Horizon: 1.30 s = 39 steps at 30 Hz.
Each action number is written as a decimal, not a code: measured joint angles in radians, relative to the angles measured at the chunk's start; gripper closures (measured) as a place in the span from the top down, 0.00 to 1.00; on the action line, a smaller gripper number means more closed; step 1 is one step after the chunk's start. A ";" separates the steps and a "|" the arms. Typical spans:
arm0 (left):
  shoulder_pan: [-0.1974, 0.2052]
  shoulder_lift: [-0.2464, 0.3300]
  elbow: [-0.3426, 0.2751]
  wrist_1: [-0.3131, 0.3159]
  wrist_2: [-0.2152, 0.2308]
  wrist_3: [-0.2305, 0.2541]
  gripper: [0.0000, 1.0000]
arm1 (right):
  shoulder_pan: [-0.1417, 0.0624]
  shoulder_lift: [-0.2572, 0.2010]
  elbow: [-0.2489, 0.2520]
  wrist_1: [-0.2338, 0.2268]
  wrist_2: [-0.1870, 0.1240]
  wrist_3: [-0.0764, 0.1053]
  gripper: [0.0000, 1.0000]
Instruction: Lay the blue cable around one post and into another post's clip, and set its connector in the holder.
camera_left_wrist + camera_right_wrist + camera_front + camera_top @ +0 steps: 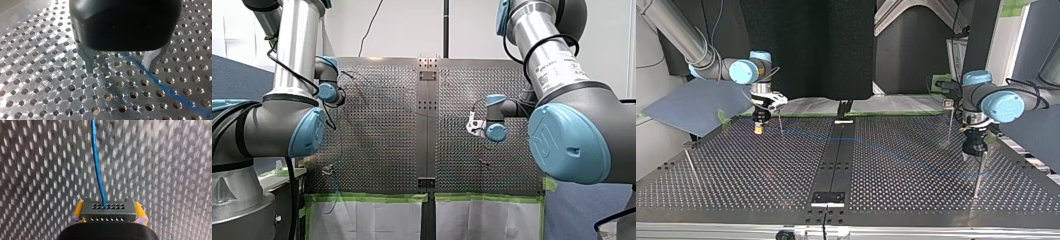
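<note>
Between the right gripper's (108, 208) yellow pads (78, 211) the connector (108, 216) is clamped, the blue cable (97, 170) is strung across the table (37, 75) past the spread-open left gripper (119, 71), and routing and seating are judged undone.

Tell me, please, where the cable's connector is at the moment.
The connector sits clamped between the yellow pads of my right end effector, at the top view's left, with the blue cable running ahead from it.

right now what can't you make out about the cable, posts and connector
Post clip: too small, top view.
Blue cable beyond my left gripper: its black body hides it, left wrist view.
Connector sides: covered by the pads of my right gripper, right wrist view.
</note>
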 joint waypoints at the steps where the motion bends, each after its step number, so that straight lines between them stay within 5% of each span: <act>1: 0.000 0.000 0.000 0.000 0.000 0.000 0.98 | -0.009 0.000 0.009 -0.008 0.005 0.004 0.00; 7: -0.002 0.000 0.000 0.001 0.000 0.001 0.98 | -0.066 0.000 0.066 -0.066 0.007 0.032 0.00; 20: -0.007 0.000 0.000 0.003 0.002 0.005 0.98 | -0.176 0.008 0.176 -0.176 0.009 0.040 0.00; 29: -0.011 0.000 0.001 0.005 0.014 0.005 0.98 | -0.252 0.073 0.252 -0.252 0.021 0.088 0.00; 34: -0.009 0.000 0.003 0.012 0.018 -0.003 0.98 | -0.296 0.117 0.296 -0.296 0.020 0.081 0.00; 39: -0.004 0.000 0.008 0.017 0.017 -0.007 0.98 | -0.337 0.159 0.337 -0.337 0.019 0.051 0.00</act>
